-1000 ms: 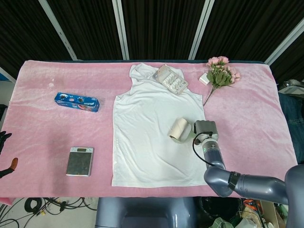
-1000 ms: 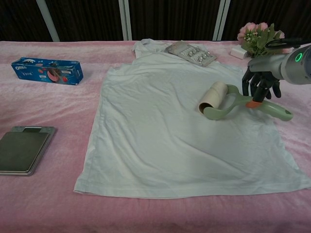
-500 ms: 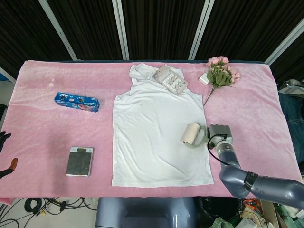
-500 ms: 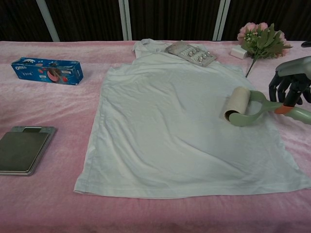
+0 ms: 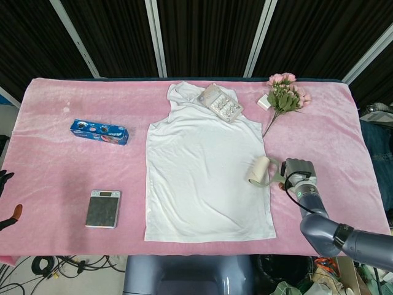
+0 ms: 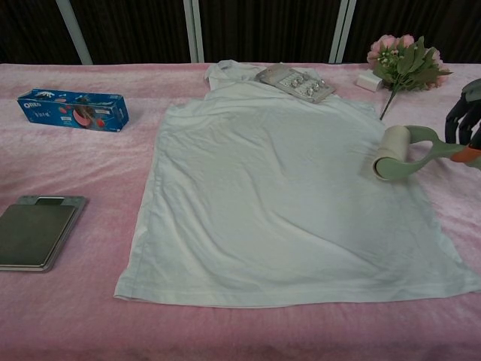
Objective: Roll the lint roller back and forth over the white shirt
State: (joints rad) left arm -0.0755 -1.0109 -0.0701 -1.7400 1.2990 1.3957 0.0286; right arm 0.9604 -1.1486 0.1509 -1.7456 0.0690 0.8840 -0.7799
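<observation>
While the white shirt (image 5: 206, 172) lies flat in the middle of the worktop (image 5: 55, 172), the lint roller (image 6: 392, 153) stands at its right edge, the drum lifted just off the cloth. The right hand (image 5: 298, 172) holds the green handle with its fingers (image 6: 460, 125) closed around it, staying off the shirt to the right. The left hand (image 5: 7, 195) is at the far left edge, open and empty.

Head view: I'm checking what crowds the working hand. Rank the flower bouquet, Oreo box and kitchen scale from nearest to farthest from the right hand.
From the right hand:
1. Flower bouquet, right side, near the far edge.
2. Kitchen scale, left of the shirt, near edge.
3. Oreo box, left side, farther back.
</observation>
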